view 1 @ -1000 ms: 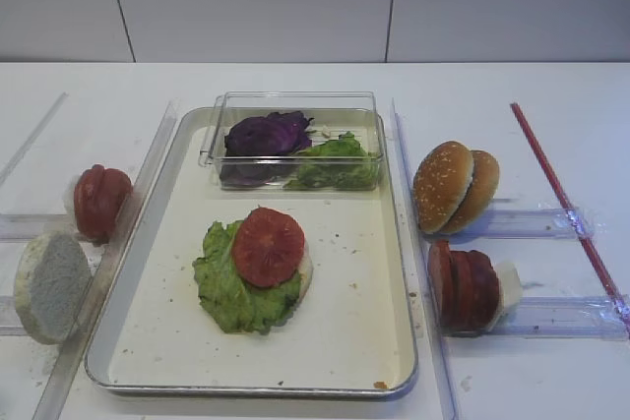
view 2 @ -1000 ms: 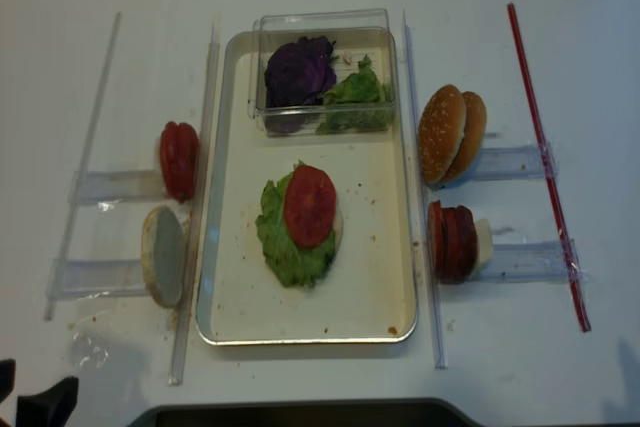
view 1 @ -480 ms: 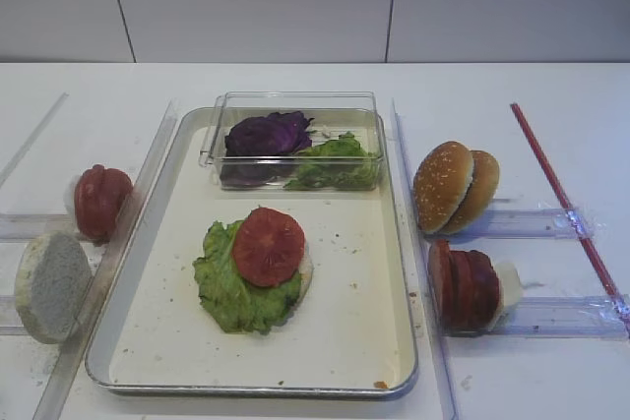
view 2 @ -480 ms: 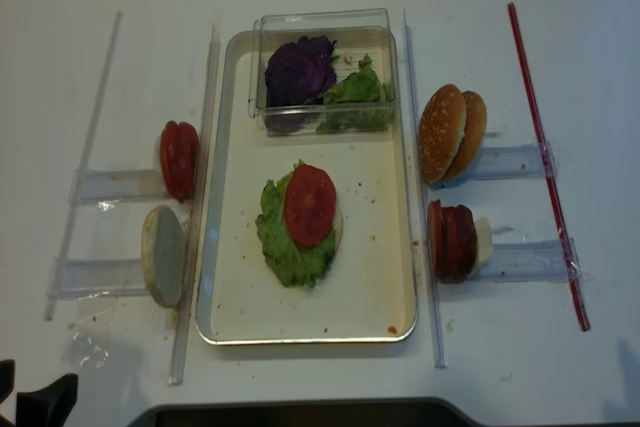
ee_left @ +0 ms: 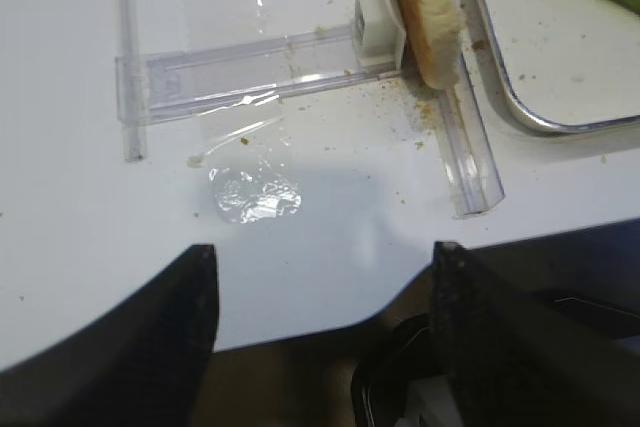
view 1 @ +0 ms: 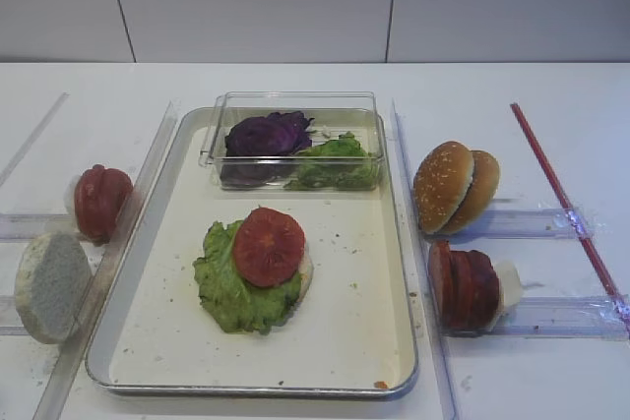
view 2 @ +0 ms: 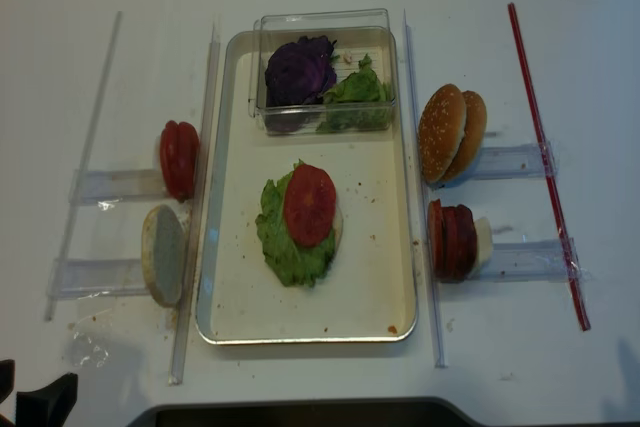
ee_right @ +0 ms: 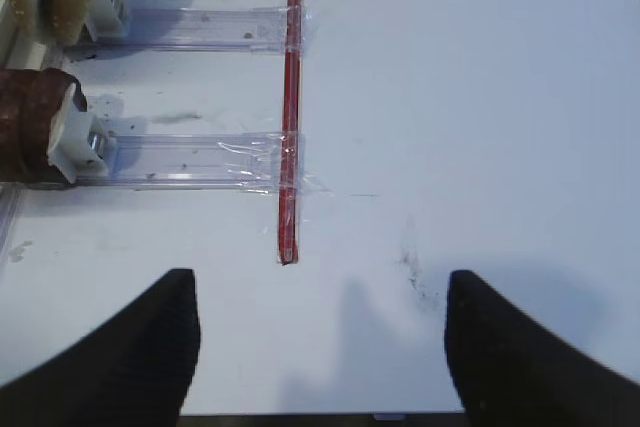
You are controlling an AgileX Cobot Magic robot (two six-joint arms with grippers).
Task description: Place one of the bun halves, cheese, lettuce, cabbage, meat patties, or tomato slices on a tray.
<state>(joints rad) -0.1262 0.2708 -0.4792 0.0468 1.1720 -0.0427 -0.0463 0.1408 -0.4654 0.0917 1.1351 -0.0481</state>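
Tray [view 1: 392, 272] fills the tabletop's middle, a clear box [view 1: 295, 105] at its far edge; tomato [view 1: 268, 246] tops lettuce [view 1: 228, 287] mid-tray. Buns [view 1: 455, 187] and patties [view 1: 463, 288] flank its right edge. Both grippers [ee_left: 325, 277] [ee_right: 320, 292] hover spread, empty.

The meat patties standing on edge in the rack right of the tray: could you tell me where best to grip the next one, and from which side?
Take the outermost meat patty, the tray-side end of the stack. The discs stand on edge, so coming down from above with the right end effector and pinching its upper rim across the two flat faces looks best.
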